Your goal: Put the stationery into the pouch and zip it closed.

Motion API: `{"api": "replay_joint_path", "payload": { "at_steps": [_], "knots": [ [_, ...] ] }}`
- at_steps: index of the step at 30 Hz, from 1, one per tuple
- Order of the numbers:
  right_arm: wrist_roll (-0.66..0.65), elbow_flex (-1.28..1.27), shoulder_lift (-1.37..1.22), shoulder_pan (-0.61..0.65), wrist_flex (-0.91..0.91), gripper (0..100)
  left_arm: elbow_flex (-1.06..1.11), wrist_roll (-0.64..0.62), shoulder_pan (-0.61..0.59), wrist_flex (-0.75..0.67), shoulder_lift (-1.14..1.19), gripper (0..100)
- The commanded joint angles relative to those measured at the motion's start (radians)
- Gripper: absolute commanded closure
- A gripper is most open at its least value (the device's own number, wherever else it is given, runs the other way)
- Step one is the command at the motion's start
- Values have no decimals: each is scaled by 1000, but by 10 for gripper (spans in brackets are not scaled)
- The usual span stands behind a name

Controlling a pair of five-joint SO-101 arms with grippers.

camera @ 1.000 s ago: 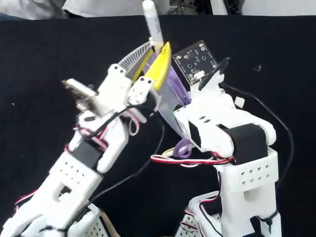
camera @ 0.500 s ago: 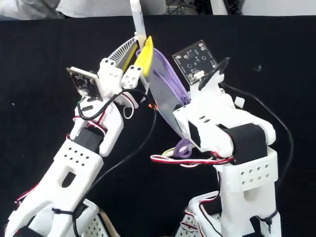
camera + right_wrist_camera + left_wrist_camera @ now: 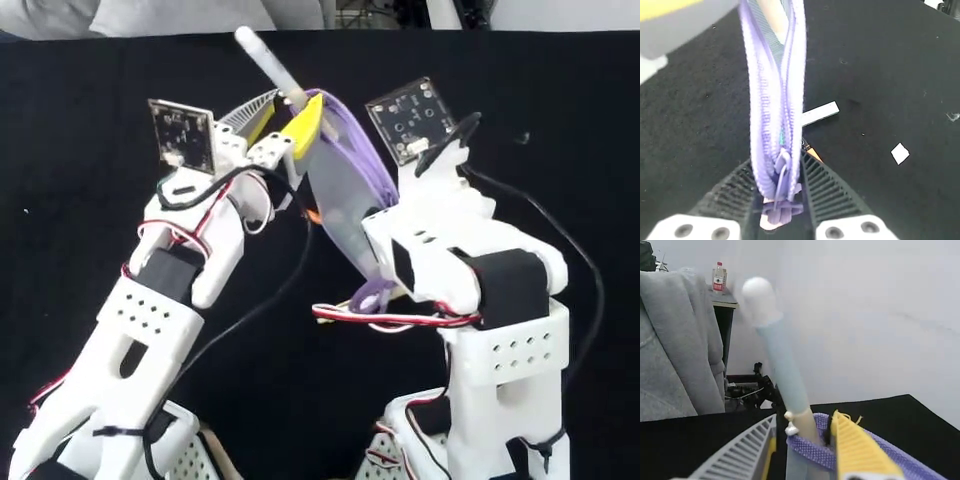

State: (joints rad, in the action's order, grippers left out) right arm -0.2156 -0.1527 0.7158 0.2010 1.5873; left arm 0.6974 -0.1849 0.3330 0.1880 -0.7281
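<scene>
Above the black table, the right gripper pinches one end of the purple pouch and holds it up. The left gripper is letting go of the pen: its low end sits in the pouch's open top, its white tip sticks out past the fingers

A black cloth tabletop lies before a plain white wall; grey fabric hangs beside a dark cabinet bearing a small bottle.
</scene>
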Motion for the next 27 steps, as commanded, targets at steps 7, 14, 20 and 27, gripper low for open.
{"api": "replay_joint_path", "payload": {
  "at_steps": [7, 14, 20, 27],
  "knots": [
    [2, 4, 5, -11, -21, 987, -186, 8, 139, 146, -18, 815],
    [2, 4, 5, -14, -20, 987, -196, 0, 105, 150, -28, 819],
    [-8, 16, 5, -18, -26, 987, -191, -32, -4, 210, -181, 820],
    [-6, 173, -1, -101, 31, 987, -285, -157, -211, 284, -245, 820]
  ]
}}
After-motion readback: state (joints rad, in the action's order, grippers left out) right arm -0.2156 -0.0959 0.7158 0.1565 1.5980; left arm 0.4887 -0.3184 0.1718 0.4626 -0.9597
